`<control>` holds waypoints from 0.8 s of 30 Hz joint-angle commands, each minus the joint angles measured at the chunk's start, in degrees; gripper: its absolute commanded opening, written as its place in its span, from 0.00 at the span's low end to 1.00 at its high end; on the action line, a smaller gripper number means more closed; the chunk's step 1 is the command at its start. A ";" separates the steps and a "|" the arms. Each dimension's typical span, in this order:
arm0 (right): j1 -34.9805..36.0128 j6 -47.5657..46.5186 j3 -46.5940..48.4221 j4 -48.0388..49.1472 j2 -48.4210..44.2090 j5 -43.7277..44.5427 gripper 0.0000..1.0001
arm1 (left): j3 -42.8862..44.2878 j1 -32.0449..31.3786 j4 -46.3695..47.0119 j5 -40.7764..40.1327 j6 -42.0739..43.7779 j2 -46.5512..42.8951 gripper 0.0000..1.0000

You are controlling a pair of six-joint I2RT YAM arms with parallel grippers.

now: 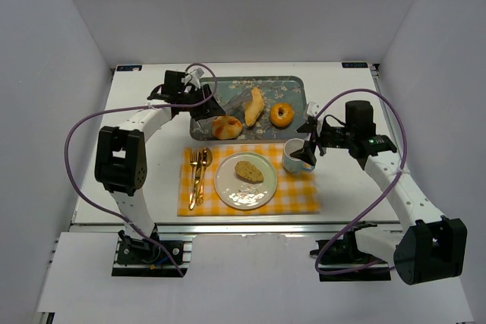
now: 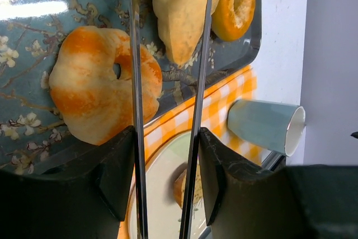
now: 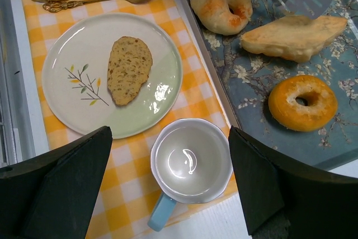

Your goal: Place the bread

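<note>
A seeded slice of bread (image 1: 248,171) (image 3: 128,69) lies on the pale plate (image 1: 228,191) (image 3: 67,93). On the blue floral tray (image 1: 296,85) rest a round roll (image 1: 226,127) (image 2: 95,93), a long pastry (image 1: 254,106) (image 2: 182,9) and an orange doughnut (image 1: 282,114) (image 3: 302,102). My left gripper (image 1: 206,108) (image 2: 166,135) is shut on clear plastic tongs (image 2: 136,54), whose two arms stand apart over the long pastry; their tips are close to it. My right gripper (image 1: 310,142) (image 3: 169,135) is open above the cup (image 3: 191,160), holding nothing.
A yellow checked placemat (image 1: 304,199) carries the plate, the cup (image 1: 298,155) and gold cutlery (image 1: 199,176) at its left. The tray sits just behind the mat. White walls enclose the table on three sides.
</note>
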 commanded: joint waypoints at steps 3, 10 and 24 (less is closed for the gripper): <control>-0.28 -0.39 -0.23 1.42 -0.55 -0.49 0.90 | 0.69 -0.05 -0.44 3.53 2.15 -0.52 0.57; -0.36 -0.39 -0.40 1.51 -0.55 -0.58 0.89 | -1.50 -0.14 -1.40 6.70 3.47 -0.78 0.54; -0.28 -0.04 -0.40 1.86 -0.81 -0.76 0.89 | -1.33 -0.40 -4.74 6.97 6.02 0.27 0.51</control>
